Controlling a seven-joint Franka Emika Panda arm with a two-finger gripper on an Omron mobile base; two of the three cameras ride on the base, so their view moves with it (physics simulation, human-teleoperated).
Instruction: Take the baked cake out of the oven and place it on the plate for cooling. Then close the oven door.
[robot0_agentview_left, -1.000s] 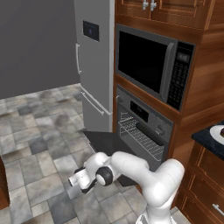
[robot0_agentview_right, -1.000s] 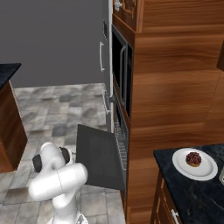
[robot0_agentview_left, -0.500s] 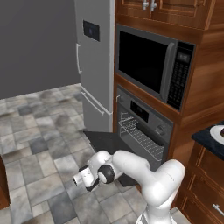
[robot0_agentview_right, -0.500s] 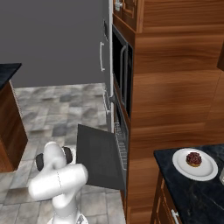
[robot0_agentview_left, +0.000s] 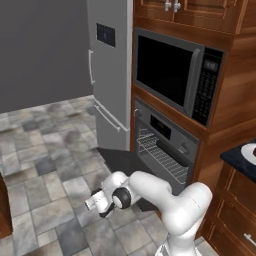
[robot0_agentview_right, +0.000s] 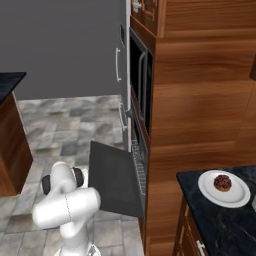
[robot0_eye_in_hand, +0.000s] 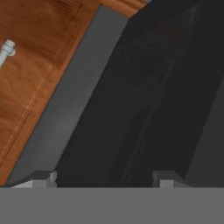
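Left base view: arm was folded low over the tile floor, tool at its far end, pointing away from the oven. Oven door was partly open, tilted up from flat, beside and behind the tool, apart from it. Wire rack sat in the open cavity above the door. Microwave was above the oven, fridge beside it, further off. Edge of the plate showed on the dark tabletop, well apart from the tool, on the far side of the oven. Fingers too small to read here

Right base view: arm was hunched low, just beside the oven door, which hung open, tilted up at its outer edge. Baked cake sat on the plate, touching it, near the middle. Plate rested on the dark tabletop, well away from the arm, past the wood cabinet side

Hand view: tool looked straight at a dark panel with a grey border, close up; can't tell for sure which part that was. Wood cabinet front with a metal handle end sat off to one side. Both fingertips stood well apart, nothing between them: tool spread wide and empty
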